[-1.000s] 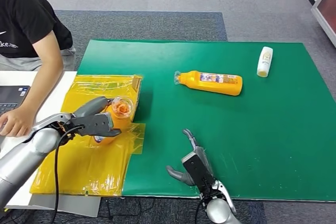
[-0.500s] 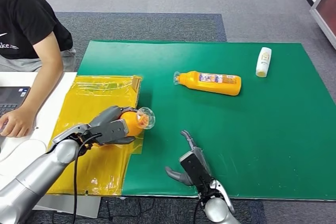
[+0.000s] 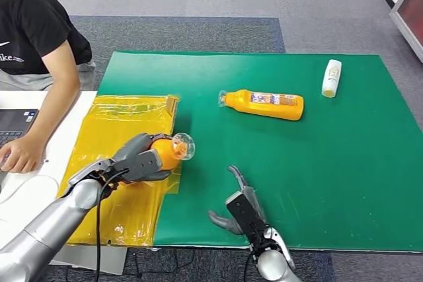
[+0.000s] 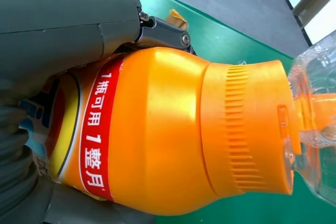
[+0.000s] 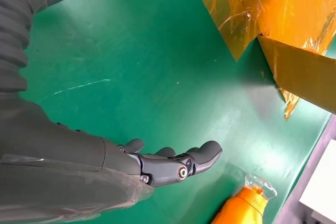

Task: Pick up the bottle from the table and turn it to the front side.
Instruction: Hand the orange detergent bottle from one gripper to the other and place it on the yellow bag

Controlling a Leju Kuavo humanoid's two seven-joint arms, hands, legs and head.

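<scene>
My left hand point(image 3: 137, 158) grips an orange bottle point(image 3: 167, 152) with a clear cap point(image 3: 182, 146), held on its side over the edge of the yellow plastic sheet point(image 3: 119, 203), cap toward the green mat. Close up, the orange bottle point(image 4: 166, 129) shows a red label band, and my left hand's fingers lie beside it. My right hand point(image 3: 239, 206) hovers open above the green mat point(image 3: 299, 183) near its front edge, and its fingers point(image 5: 174, 163) are spread with nothing in them. A second orange bottle point(image 3: 263, 104) lies on its side mid-mat.
A small white bottle point(image 3: 332, 77) lies at the mat's far right. A person in a black shirt point(image 3: 30, 24) sits at the left with a hand point(image 3: 20, 153) by a laptop point(image 3: 15, 123) on a white table point(image 3: 65, 130).
My left hand has carried the orange bottle to the right and tipped it from cap-up to lying sideways, cap toward the mat. My right hand has stayed in place.
</scene>
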